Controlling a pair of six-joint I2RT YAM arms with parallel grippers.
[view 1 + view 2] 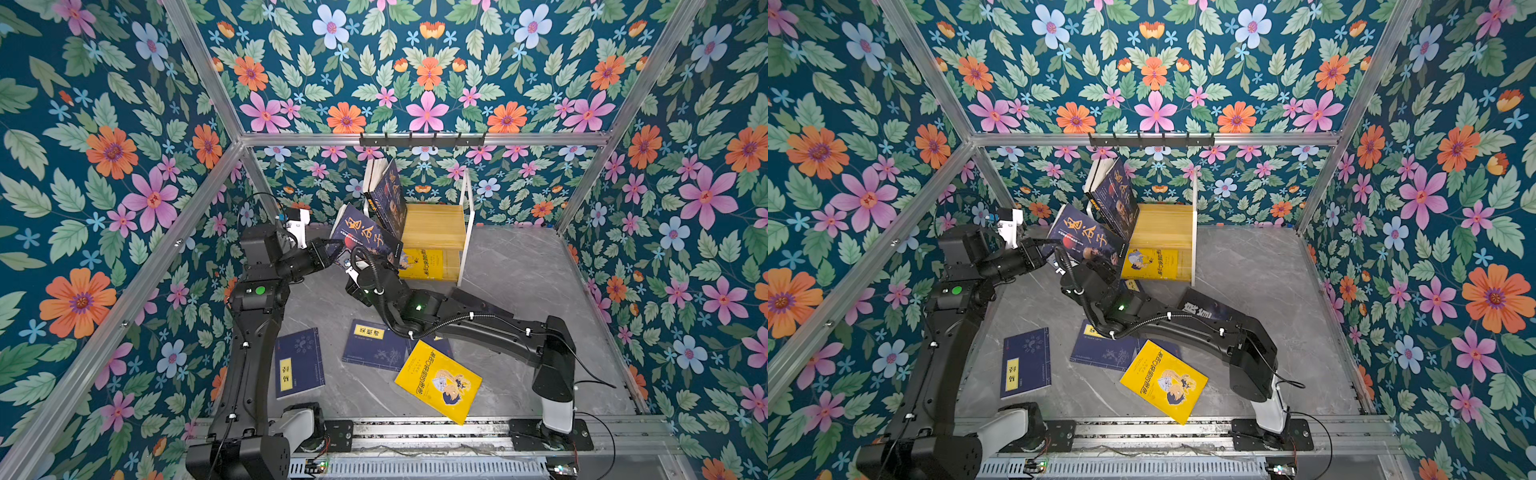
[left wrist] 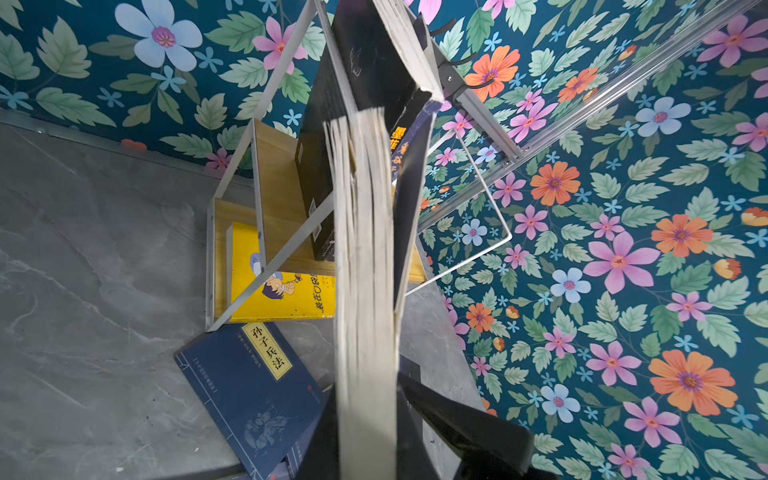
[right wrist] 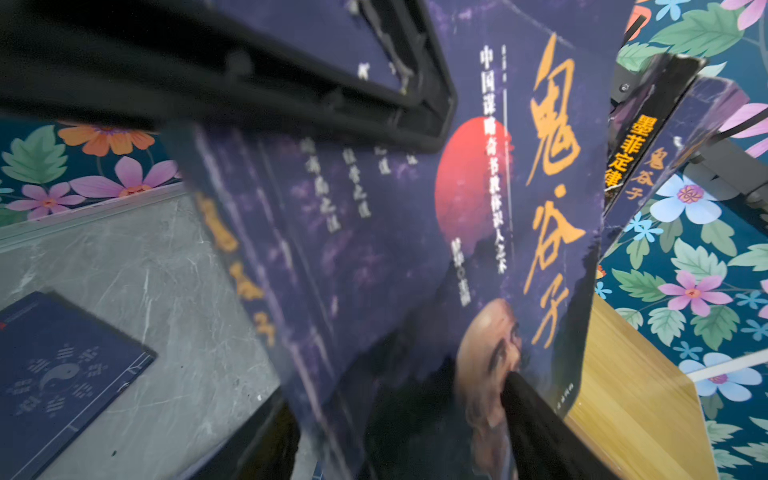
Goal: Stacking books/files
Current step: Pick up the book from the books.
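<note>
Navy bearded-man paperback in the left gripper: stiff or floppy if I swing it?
The navy bearded-man paperback probably flexes: its page edges fan apart. Held by one edge in the left gripper, it may twist or droop.

1. Table (image 1: 519,291): grey, marbled; carries a shelf and loose books.
2. Shelf (image 1: 432,226): wooden boards in a white frame, standing on the table just beyond the right claw (image 1: 384,262).
3. Upper board: leaning books (image 1: 388,195) stand tilted at the end nearest the left claw (image 1: 334,249).
4. Lower board: shelf yellow book (image 1: 424,264) lies flat, just beside the right claw.
5. Below the claws: corner navy book (image 2: 257,386), flat, at the shelf's front corner.
6. Well back from the claws, toward the arm bases: left navy book (image 1: 298,363), middle navy book (image 1: 374,347), and loose yellow book (image 1: 438,382) overlapping the middle one.
7. Black book (image 1: 1208,309): on the table under the right arm.
</note>
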